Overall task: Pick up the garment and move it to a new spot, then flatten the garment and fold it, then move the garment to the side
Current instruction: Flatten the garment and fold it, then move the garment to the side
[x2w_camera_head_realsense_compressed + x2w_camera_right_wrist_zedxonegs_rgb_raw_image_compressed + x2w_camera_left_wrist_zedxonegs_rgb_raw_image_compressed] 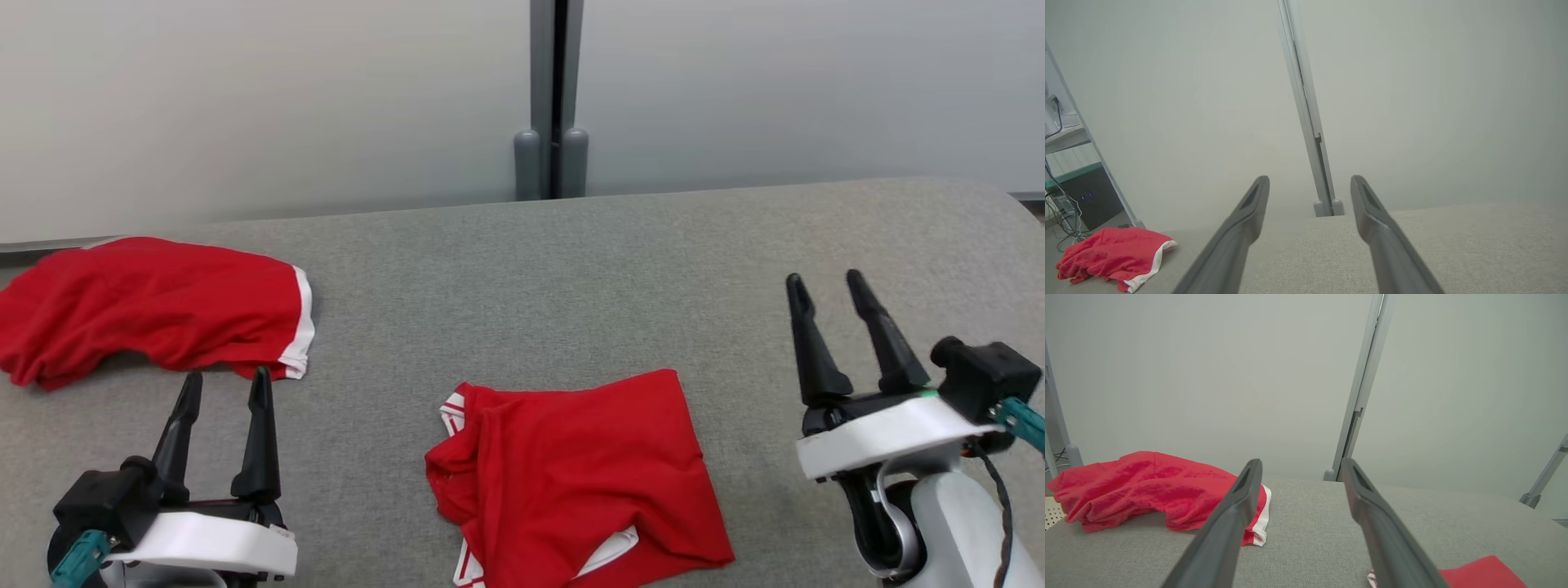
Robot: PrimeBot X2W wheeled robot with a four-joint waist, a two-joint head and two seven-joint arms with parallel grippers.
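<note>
A red garment (580, 482) with white trim lies roughly folded on the grey table (531, 269), near the front edge at the centre; a corner of it (1482, 573) shows in the left wrist view. My left gripper (227, 376) (1300, 462) hovers open at the front left, nothing between its fingers. My right gripper (824, 278) (1310, 178) stands open at the right of the garment, apart from it and holding nothing.
A second red garment with a white hem (155, 310) (1147, 486) (1110, 253) lies crumpled at the table's far left, just beyond my left fingertips. A grey post (552, 155) and pale wall panels stand behind the table. Bare grey cloth lies between the garments and my right gripper.
</note>
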